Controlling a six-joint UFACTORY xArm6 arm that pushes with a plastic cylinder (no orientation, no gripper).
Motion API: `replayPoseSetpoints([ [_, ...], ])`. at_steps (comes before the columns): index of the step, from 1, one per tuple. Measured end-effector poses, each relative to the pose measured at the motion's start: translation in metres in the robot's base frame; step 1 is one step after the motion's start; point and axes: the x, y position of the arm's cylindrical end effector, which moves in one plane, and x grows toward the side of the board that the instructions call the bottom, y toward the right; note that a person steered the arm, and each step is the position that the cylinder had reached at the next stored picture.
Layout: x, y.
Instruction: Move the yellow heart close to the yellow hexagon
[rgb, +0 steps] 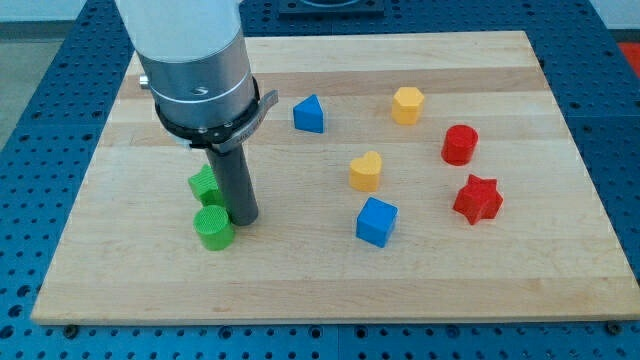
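My tip (243, 218) sits beside the green cylinder (213, 227), far left of yellow heart (366, 171) and yellow hexagon (407, 104); no hand fitted.

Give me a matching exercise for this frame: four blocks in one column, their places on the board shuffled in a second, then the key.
Blocks:
1. yellow hexagon
2. green cylinder
3. red star
4. blue triangular block

Places:
A. right beside my tip, on the view's left
B. the view's right, below the red cylinder
C. up and to the right of the yellow heart
D. upper middle, left of the yellow hexagon

Pairs: 1-C, 2-A, 3-B, 4-D
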Motion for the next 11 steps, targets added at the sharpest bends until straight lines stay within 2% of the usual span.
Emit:
replayPoseSetpoints([
  [2,0.007,0.096],
  [4,-0.033,0.111],
  [7,-0.044,0.168],
  [8,-0.053,0.171],
  [11,-0.140,0.171],
])
